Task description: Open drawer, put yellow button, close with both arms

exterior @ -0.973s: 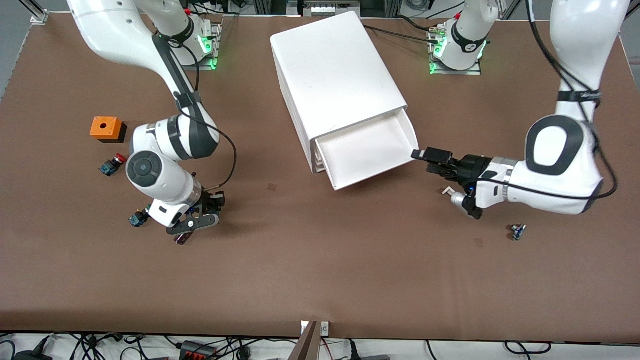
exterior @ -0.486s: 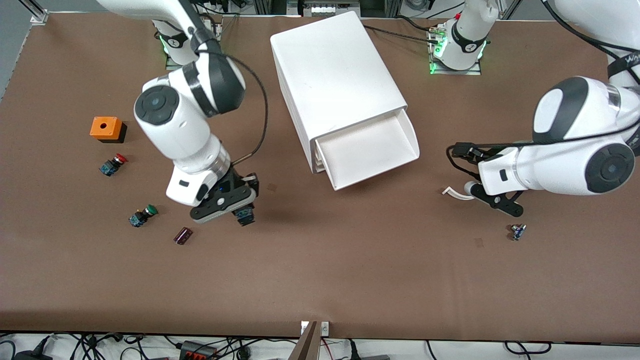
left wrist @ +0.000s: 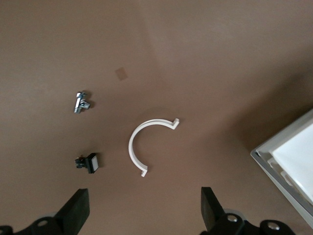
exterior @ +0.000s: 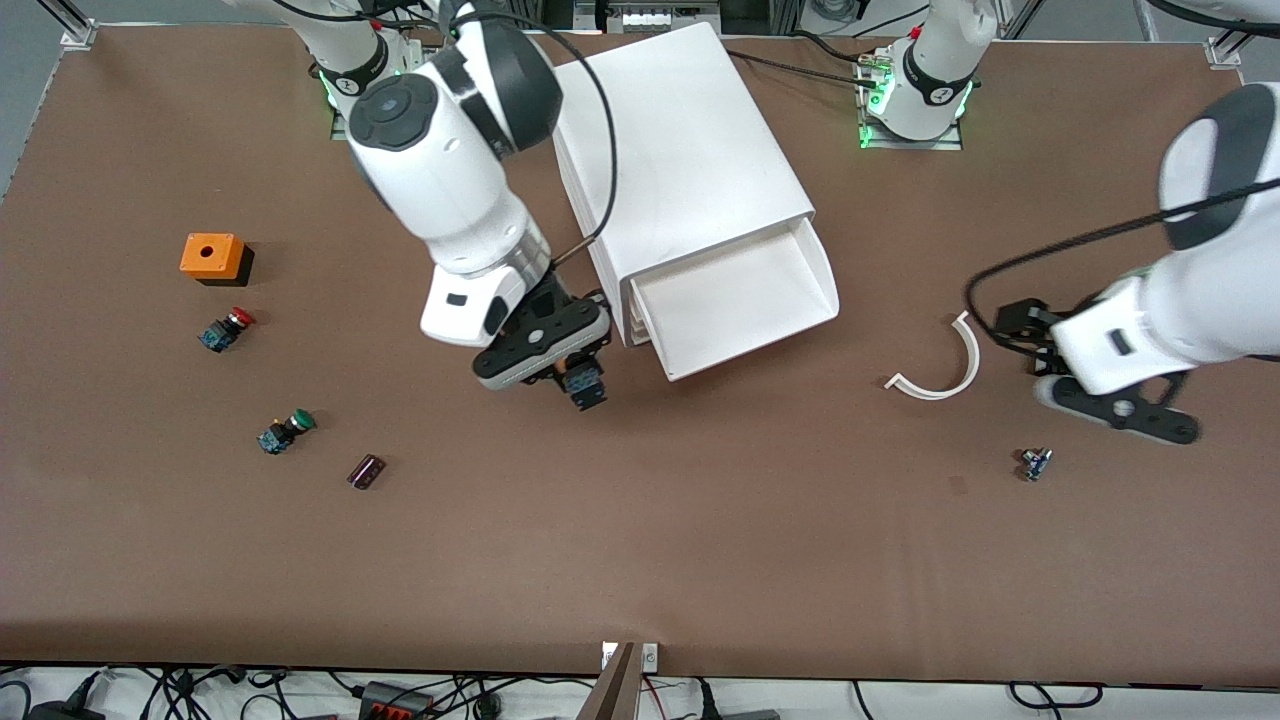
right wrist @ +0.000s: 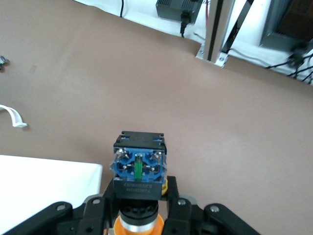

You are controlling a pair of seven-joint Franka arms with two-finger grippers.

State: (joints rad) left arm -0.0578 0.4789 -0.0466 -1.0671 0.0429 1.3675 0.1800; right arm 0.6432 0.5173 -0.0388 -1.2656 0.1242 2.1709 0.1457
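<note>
Showing blue terminals: yellow button (right wrist: 139,172), right gripper (right wrist: 138,205).

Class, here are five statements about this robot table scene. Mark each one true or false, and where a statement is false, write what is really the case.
1. The right gripper is shut on the yellow button. True.
2. The drawer is pushed fully shut. False: it stands pulled out of the cabinet, and nothing shows in it.
3. The left gripper holds the white curved piece. False: its fingers are open and the piece lies on the table.
4. The green-capped button lies on the table nearer the front camera than the red-capped button. True.
5. The orange block sits in the drawer. False: it is on the table toward the right arm's end.
</note>
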